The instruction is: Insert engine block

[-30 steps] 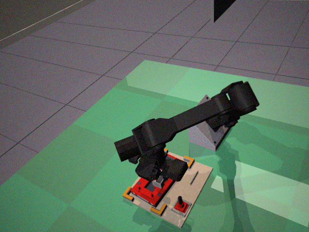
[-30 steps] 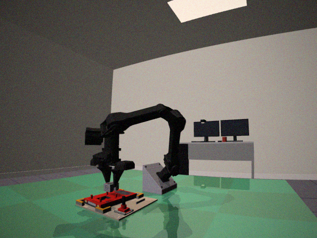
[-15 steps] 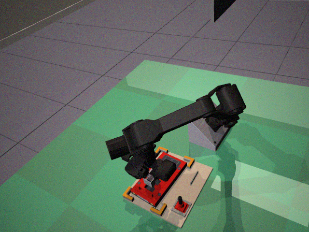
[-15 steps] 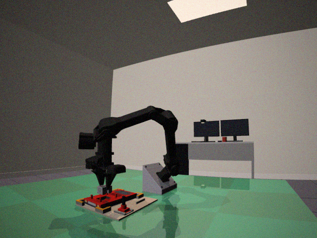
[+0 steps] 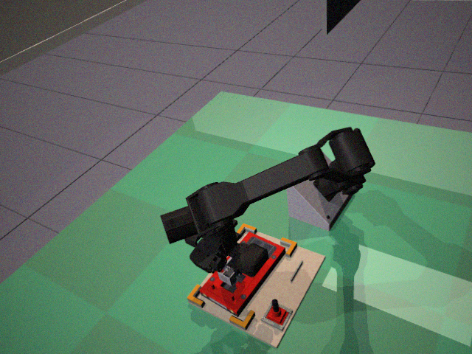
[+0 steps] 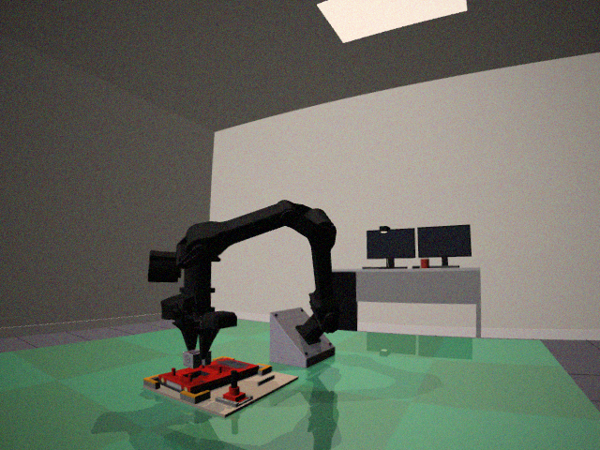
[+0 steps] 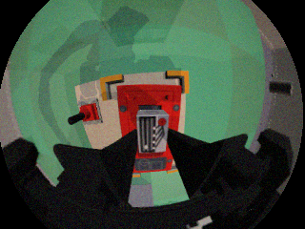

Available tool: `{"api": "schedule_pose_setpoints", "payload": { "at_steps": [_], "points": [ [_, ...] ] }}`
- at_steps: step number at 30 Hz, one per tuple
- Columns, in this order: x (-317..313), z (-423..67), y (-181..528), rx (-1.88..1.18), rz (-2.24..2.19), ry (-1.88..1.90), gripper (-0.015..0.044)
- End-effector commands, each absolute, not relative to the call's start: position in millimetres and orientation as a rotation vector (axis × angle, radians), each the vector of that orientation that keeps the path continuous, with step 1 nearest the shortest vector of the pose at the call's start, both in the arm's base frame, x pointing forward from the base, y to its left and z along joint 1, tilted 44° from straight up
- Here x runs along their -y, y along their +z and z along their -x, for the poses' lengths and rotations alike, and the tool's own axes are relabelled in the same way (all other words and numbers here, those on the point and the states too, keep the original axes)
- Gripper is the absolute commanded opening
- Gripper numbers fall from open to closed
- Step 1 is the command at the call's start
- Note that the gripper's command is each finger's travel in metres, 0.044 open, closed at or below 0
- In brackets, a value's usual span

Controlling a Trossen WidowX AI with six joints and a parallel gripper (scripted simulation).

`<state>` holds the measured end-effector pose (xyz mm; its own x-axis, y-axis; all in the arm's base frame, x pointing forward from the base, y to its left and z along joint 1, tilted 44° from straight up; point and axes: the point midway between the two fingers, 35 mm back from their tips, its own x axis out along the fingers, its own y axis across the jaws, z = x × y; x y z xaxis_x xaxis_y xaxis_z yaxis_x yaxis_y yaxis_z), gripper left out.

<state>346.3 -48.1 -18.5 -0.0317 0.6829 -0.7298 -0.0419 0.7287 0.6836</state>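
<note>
Wrist view: the claw (image 7: 152,147) pinches the engine block (image 7: 152,129) above the red car body (image 7: 130,98).

We observe, lower left of the frame, the black gripper (image 6: 198,350) pointing down and clamped on the grey engine block (image 6: 190,358), which hangs just above the red car body (image 6: 208,373) on its beige board (image 6: 271,380), with two monitors (image 6: 417,243) at right.

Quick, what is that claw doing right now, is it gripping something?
Gripper: jaws closed on the grey engine block, held just above the red car body.
</note>
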Motion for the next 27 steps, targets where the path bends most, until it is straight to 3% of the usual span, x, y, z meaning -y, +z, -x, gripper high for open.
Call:
{"api": "schedule_pose_setpoints", "payload": {
  "at_steps": [1, 27],
  "points": [
    [48.9, -346.3, -19.3, -1.504, -0.543, 0.629, 0.0159],
    [50.0, -346.4, -20.1, -1.504, -0.542, 0.630, 0.0159]
  ]
}}
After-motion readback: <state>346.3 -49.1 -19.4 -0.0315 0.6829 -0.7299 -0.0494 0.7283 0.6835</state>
